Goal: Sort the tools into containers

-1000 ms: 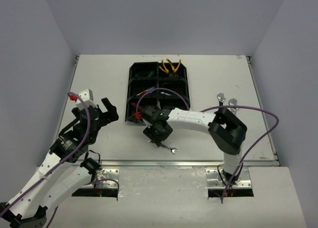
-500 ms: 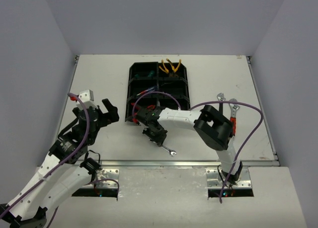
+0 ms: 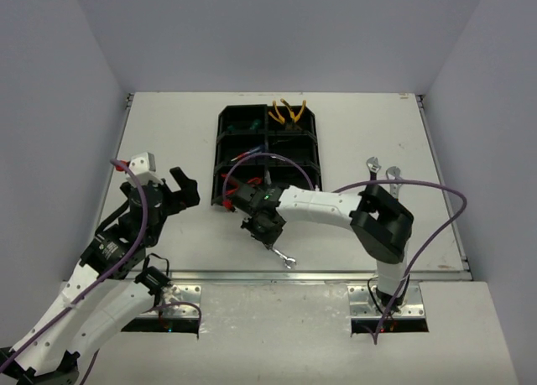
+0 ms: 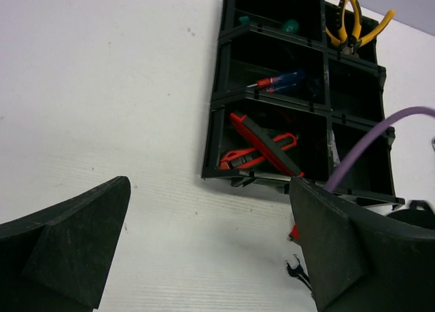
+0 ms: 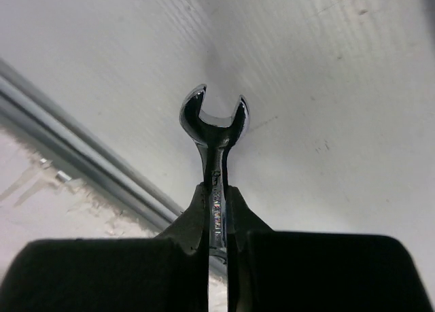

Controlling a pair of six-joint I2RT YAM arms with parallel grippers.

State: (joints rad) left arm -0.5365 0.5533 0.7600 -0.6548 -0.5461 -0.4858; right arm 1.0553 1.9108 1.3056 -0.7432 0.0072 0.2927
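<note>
Open table (image 3: 168, 125) left of the tray (image 3: 221, 142); right arm (image 3: 319, 202) across its near edge, perhaps touching.

Left end effector (image 3: 172, 194) gapes wide — right end effector (image 5: 216, 210) is pinched tight.

White table (image 3: 168, 125) between grey walls (image 3: 59, 83), seemingly a metal rail (image 3: 252, 275) fronting it.

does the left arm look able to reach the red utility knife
Probably yes: the left gripper is open and empty, with only table between it and the tray holding the utility knife.
</note>
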